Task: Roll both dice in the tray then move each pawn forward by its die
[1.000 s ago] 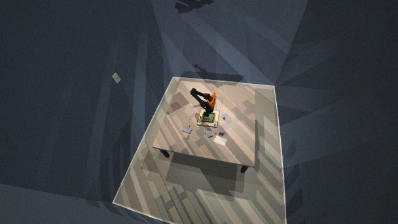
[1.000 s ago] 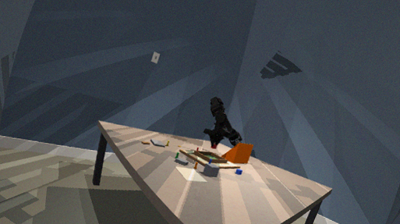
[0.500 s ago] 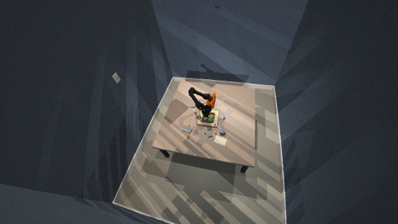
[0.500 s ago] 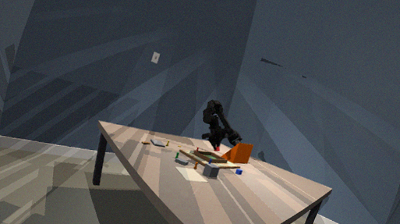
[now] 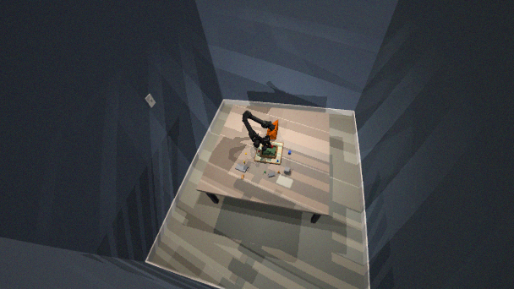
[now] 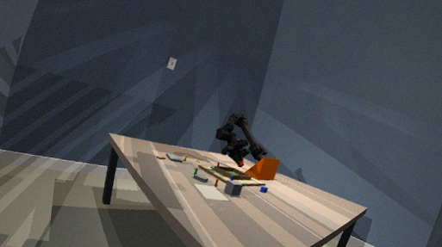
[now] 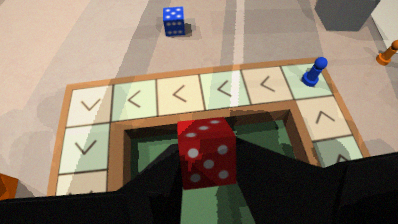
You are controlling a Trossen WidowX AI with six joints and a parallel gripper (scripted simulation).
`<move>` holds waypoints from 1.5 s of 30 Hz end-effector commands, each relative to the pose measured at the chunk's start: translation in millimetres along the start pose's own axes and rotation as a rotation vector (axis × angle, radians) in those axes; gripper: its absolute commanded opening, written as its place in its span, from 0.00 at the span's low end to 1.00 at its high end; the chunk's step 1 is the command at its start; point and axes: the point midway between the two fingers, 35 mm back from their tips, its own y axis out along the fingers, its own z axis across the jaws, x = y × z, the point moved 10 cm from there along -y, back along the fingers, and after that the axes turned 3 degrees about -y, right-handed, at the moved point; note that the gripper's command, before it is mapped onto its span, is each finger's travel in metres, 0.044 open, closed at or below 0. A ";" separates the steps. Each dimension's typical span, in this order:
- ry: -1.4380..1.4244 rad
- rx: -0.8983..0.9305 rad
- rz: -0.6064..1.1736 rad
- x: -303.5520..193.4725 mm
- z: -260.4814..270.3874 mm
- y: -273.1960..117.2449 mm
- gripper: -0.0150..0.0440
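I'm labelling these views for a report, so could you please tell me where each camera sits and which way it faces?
Top: high overhead, looking down at the table and the whole arm.
Exterior: off to one side, facing across the table at the arm bent over the board.
Wrist: on the arm, looking down past the dark hand, which grips the red die above the green tray.
Shared: the blue die on the table shows in wrist and exterior.

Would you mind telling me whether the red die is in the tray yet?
Not yet. The claw is shut on the red die, holding it above the tray.
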 end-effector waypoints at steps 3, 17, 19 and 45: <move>-0.014 -0.020 -0.033 6.9 -6.2 -29.1 0.25; -0.014 -0.020 -0.034 11.9 -9.0 -50.3 0.25; -0.014 -0.020 -0.034 11.9 -9.0 -50.3 0.25; -0.014 -0.020 -0.036 40.1 -9.4 -76.3 0.88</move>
